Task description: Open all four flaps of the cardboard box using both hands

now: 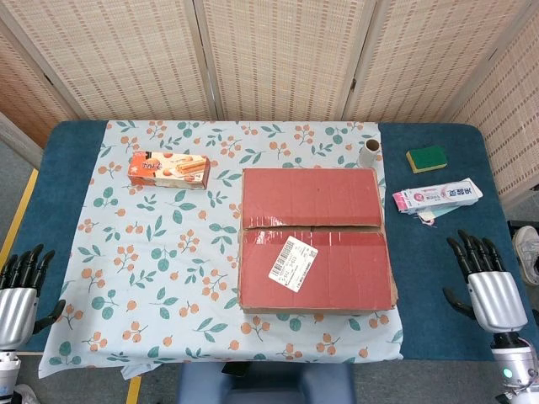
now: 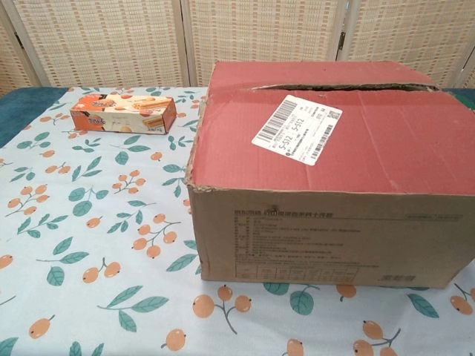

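Note:
A brown cardboard box (image 1: 313, 239) with a reddish top sits right of centre on the table, its two outer flaps closed and meeting at a slightly gaping middle seam. A white shipping label (image 1: 292, 262) is stuck on the near flap. In the chest view the box (image 2: 326, 185) fills the right half. My left hand (image 1: 20, 290) hangs at the table's near left corner, fingers apart, holding nothing. My right hand (image 1: 490, 290) is at the near right edge, fingers spread and empty. Both hands are well clear of the box and absent from the chest view.
An orange snack box (image 1: 169, 169) lies at the back left on the floral tablecloth (image 1: 152, 252). Behind the box stands a small cardboard tube (image 1: 369, 153). A green sponge (image 1: 427, 158) and a white packet (image 1: 436, 198) lie on the blue table at the right.

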{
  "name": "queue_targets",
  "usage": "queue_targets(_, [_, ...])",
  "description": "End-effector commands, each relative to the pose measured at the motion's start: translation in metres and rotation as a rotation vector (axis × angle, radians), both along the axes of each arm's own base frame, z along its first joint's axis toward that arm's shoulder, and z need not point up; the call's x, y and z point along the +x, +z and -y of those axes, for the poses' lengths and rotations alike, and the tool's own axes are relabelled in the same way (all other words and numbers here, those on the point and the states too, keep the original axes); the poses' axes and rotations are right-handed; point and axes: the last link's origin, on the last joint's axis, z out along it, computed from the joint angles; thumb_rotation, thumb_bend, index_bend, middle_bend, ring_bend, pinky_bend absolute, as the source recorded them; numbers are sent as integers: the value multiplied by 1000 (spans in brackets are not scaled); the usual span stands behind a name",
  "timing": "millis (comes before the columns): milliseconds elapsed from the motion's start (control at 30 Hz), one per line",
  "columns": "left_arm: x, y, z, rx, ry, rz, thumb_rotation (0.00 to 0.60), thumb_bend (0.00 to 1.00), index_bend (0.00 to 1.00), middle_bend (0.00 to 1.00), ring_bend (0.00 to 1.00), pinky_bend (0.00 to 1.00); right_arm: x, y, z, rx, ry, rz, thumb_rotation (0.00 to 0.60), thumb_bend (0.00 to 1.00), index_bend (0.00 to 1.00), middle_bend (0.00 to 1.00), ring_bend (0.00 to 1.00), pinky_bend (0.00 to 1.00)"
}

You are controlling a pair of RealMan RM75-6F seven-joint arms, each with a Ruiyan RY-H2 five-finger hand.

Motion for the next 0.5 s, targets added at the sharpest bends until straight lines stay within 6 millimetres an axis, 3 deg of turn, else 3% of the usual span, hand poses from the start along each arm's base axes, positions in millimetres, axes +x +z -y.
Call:
queue_targets(33, [0,0,-1,3,-2,-2,600,334,0,12,45,0,0,0,0,19,2,10,600,347,0,0,0,0])
queue_targets(200, [2,-2,-1,-6,-11,4,600,334,0,12,47,0,9,-7,8,91,57,21,600,346,0,0,0,0])
queue_targets(500, [0,-4,-7,4,-25,-30,600,335,0,12,64,0,65,-5,51,141,183,24,600,346,0,0,0,0])
